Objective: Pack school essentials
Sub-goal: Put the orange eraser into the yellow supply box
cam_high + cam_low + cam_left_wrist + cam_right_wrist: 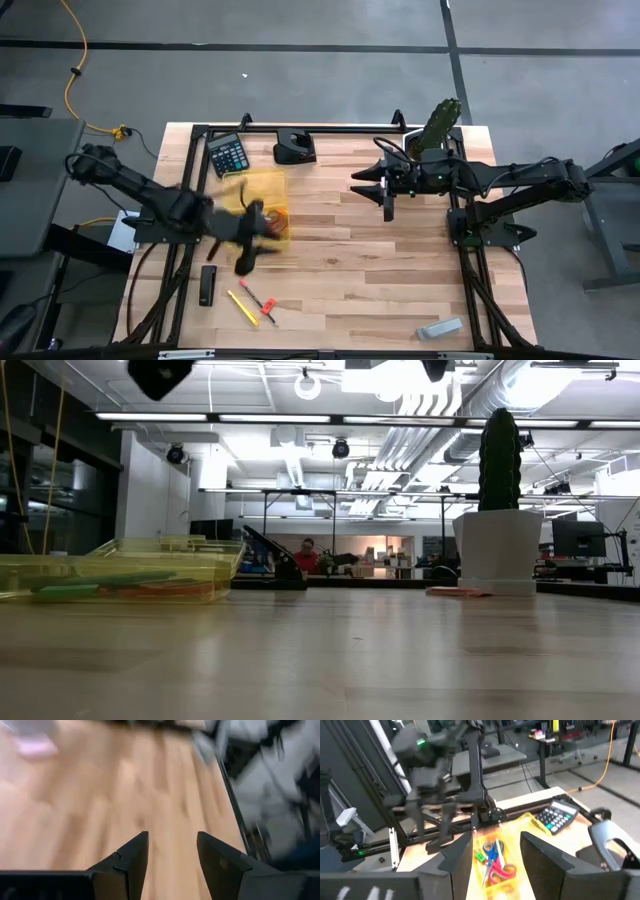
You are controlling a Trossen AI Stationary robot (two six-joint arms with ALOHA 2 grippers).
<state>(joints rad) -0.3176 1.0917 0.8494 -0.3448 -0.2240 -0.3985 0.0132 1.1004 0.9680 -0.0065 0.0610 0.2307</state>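
Note:
A yellow see-through box (265,195) sits left of the table's middle. In the right wrist view the box (520,827) holds red-handled scissors (499,870), blue-handled scissors (490,849) and a green piece (479,856). A yellow pen (241,307) and a dark pencil (257,296) lie flat near the table's near edge. A flat pink pad (458,592) lies at the foot of the cactus pot. My left gripper (247,255) is open and blurred, above the table at the box's near edge, holding nothing (172,855). My right gripper (388,207) hangs open and empty above the table's middle (495,855).
A calculator (228,153) and a black hole punch stand by the far edge. The cactus in a white pot (497,510) is at the far right corner. A black bar (207,285) lies near the pen and pencil, and a grey stapler (440,328) near the right corner.

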